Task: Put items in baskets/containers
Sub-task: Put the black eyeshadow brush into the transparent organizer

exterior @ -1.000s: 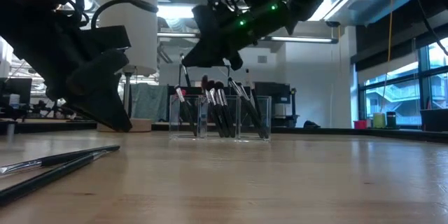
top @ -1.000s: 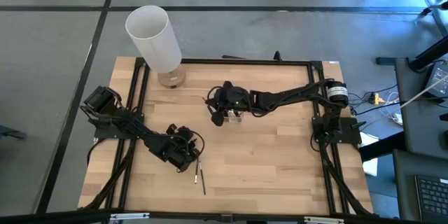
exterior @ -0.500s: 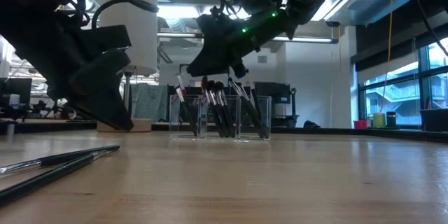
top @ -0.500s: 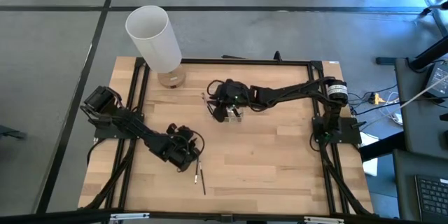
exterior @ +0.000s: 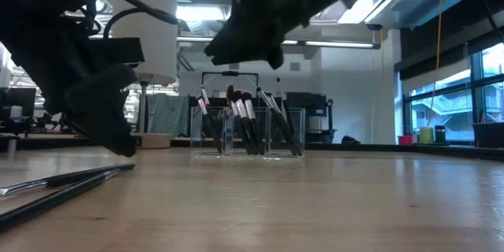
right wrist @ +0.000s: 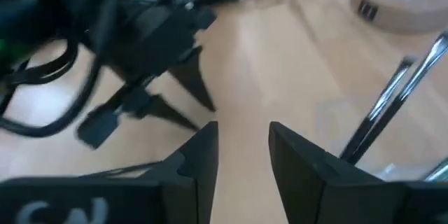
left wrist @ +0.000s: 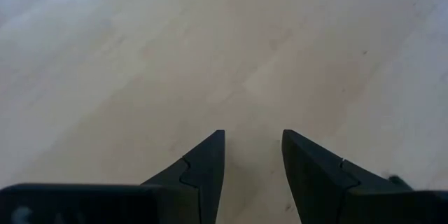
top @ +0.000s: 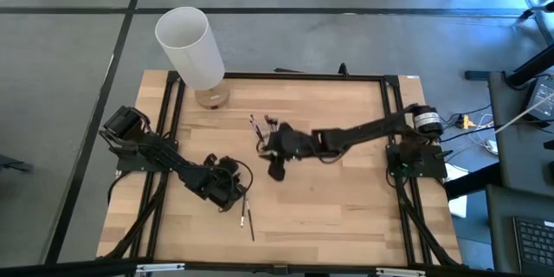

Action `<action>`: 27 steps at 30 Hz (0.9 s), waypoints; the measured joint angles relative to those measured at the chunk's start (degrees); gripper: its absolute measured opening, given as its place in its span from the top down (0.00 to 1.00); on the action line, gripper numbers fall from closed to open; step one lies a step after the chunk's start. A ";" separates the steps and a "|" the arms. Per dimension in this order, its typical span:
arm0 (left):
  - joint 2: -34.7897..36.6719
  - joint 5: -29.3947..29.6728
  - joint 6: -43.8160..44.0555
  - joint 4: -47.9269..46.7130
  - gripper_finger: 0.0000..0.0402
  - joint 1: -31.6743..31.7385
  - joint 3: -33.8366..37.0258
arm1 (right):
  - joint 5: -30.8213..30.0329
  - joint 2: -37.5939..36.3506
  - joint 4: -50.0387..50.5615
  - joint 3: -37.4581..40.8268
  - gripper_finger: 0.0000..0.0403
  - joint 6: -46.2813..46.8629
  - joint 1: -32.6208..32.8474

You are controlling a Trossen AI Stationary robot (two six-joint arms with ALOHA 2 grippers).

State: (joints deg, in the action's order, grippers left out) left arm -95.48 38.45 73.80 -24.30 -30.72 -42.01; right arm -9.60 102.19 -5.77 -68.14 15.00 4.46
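The clear organizer stands near the table's middle with several dark brushes upright in it; their tips show beside my right arm in the high view. My right gripper hangs open and empty just near-side of the organizer and above it. Two more brushes lie flat on the wood at the near left. My left gripper hovers open and empty just left of them, over bare wood.
A tall white cylinder on a round wooden base stands at the far left corner. Black frame rails run along the table's sides. Bare wood lies at the near right.
My right gripper has drawn away from above the organizer, toward the table's near edge. The brushes in the organizer stand as before. My left gripper has dipped slightly toward the table.
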 joint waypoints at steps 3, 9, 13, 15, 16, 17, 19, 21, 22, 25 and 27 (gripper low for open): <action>0.55 -3.82 0.56 -3.25 0.65 -0.04 -2.28 | -1.13 0.03 3.18 0.00 0.69 5.44 3.77; 2.08 -7.86 0.47 -5.69 0.65 -0.72 -7.48 | -3.67 1.36 12.81 0.02 0.69 7.93 12.10; 2.08 -9.11 -4.46 -5.66 0.65 -1.70 -9.78 | -3.91 1.31 12.65 0.02 0.69 -3.37 16.74; 2.08 -8.79 -5.83 -6.11 0.65 -1.95 -10.14 | -1.00 1.31 10.98 0.02 0.69 -10.95 17.71; 2.08 -8.40 -5.96 -7.09 0.65 -1.97 -10.29 | 0.78 1.32 9.65 0.02 0.69 -13.97 17.78; 2.17 -8.04 -5.58 -8.41 0.65 -1.94 -10.44 | 2.61 1.84 8.22 -0.15 0.69 -16.49 17.65; 2.33 -7.76 -3.26 -12.18 0.65 -1.84 -10.88 | 5.70 3.58 7.75 -1.93 0.69 -21.64 16.91; 2.74 -7.57 0.71 -17.80 0.65 -1.79 -11.25 | 7.66 6.44 9.19 -4.83 0.69 -25.69 15.83; 2.96 -7.51 3.33 -20.60 0.65 -1.79 -11.39 | 8.17 8.06 9.87 -6.72 0.69 -27.29 15.26; 3.64 -7.13 10.50 -28.07 0.65 -2.58 -11.42 | 10.65 13.04 13.28 -13.68 0.69 -33.06 13.89; 3.80 -6.84 14.45 -31.66 0.65 -3.87 -11.42 | 12.04 16.83 14.98 -18.52 0.69 -37.57 13.32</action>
State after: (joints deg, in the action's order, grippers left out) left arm -91.68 31.62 88.26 -55.96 -34.59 -53.43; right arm 2.44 119.02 9.21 -86.66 -22.57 17.79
